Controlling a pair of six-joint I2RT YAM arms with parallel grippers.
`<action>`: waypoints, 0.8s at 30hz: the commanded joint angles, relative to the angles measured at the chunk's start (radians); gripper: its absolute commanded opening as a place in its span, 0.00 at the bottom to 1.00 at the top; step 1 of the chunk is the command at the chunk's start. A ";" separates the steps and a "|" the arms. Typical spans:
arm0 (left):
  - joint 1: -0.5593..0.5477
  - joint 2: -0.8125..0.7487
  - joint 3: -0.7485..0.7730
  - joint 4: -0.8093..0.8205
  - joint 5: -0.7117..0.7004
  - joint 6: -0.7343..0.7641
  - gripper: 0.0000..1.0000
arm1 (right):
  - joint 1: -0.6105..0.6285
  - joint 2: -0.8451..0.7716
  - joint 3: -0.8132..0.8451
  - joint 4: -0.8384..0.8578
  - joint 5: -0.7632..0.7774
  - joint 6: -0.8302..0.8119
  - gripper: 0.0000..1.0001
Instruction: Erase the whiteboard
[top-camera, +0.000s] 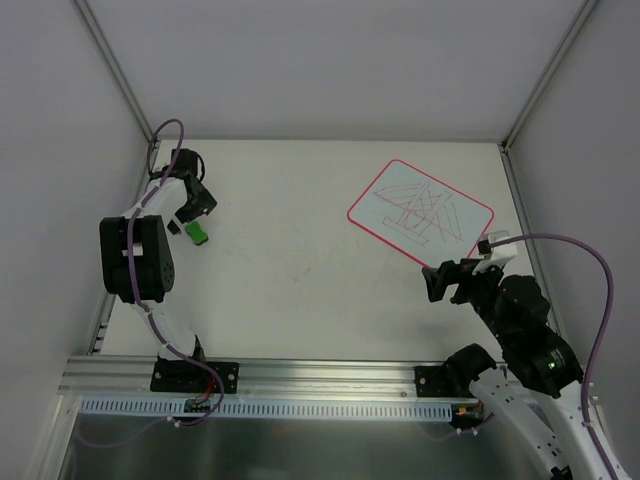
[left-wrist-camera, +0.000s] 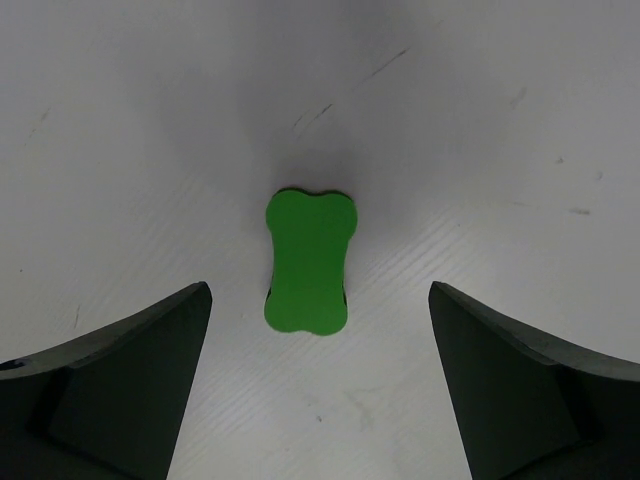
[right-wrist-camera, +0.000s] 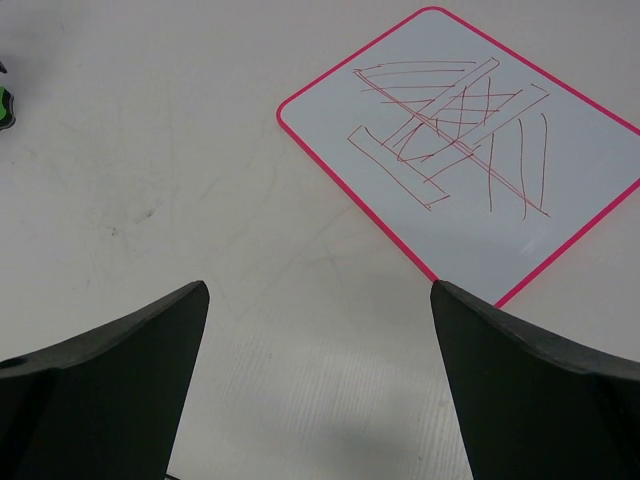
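Whiteboard (top-camera: 421, 212) lies flat on the tabletop (top-camera: 300, 280), upper right of the top view, turned at an angle. It has a red border, and red scribbled lines cover its surface. Not erased.

Right pincer (top-camera: 448, 284) sits just below the board's lower edge in the top view, apart from it, fingers spread wide with nothing between them. Right wrist view shows both dark fingers at the bottom corners and the board in the upper right of the frame, with bare tabletop in between.

Left pincer (top-camera: 190, 218) is at the left side of the top view, well apart from the board, fingers spread and pointed down near a small green block (left-wrist-camera: 308, 262). In the left wrist view the block is bone-shaped and lies on the tabletop mid frame, between the two fingers' lines and touching neither. The block also peeks in at the far left edge of the right wrist view. Purple cable (top-camera: 545, 237) runs off the right wrist.
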 joint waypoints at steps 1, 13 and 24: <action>0.021 0.064 0.057 -0.010 0.012 -0.041 0.91 | 0.000 -0.023 0.005 0.015 0.002 0.013 0.99; 0.024 0.136 0.054 -0.010 0.026 -0.070 0.73 | -0.001 -0.020 0.002 0.015 -0.012 0.010 0.99; 0.021 0.119 0.057 -0.010 0.038 -0.061 0.41 | -0.001 -0.007 0.001 0.016 -0.012 0.009 0.99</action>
